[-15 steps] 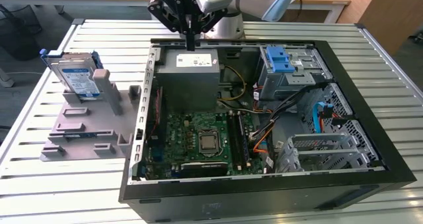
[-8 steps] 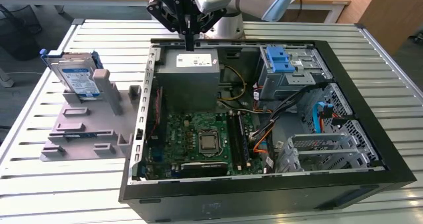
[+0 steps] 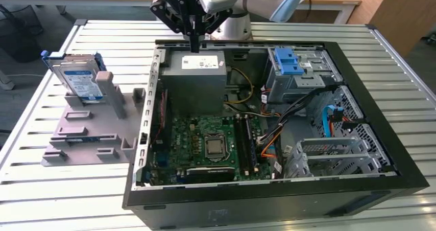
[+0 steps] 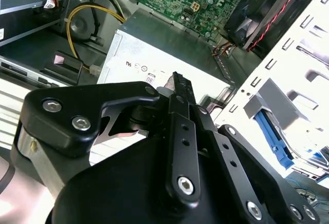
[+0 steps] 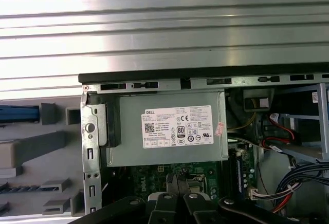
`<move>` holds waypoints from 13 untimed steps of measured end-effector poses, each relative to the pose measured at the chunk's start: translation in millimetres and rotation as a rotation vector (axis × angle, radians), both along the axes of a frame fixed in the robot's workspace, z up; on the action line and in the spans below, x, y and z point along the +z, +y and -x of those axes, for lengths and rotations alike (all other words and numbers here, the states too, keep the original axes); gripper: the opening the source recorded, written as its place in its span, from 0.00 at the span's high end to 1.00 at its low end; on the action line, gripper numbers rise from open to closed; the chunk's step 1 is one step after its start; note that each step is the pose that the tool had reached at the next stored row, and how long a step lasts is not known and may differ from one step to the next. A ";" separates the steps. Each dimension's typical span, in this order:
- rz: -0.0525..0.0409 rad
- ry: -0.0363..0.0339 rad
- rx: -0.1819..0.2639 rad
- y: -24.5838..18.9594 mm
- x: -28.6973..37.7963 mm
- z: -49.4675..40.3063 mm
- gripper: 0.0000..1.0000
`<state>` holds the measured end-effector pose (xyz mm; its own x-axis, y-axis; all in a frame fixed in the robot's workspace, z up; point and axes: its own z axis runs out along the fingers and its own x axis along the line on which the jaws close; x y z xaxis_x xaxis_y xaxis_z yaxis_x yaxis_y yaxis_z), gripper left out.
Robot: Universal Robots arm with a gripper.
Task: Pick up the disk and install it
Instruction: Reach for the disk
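Gripper [image 3: 195,49] hangs over the power supply [image 3: 197,83], just inside the case [image 3: 272,206] wall farthest from the exterior camera. Its fingers [image 3: 195,40] are pinched narrow on nothing, so no pick yet. Disk [image 3: 79,80] stands on edge in the grey fixture [image 3: 89,134] on the counter [image 3: 54,205], outside the case at the exterior view's left and well apart from the gripper. I'd guess it's parked upright to leave its top edge and flat faces free for a grab. There's open room above the fixture, but it's tighter in the case, where cables [image 3: 299,100] crowd the drive bay [image 3: 310,75] by the blue latch [image 3: 288,61].
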<state>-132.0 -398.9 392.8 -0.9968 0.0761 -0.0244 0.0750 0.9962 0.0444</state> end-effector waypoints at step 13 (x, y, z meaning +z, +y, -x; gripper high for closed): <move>0.0000 -0.0001 0.000 0.0 -0.6 4.5 0.89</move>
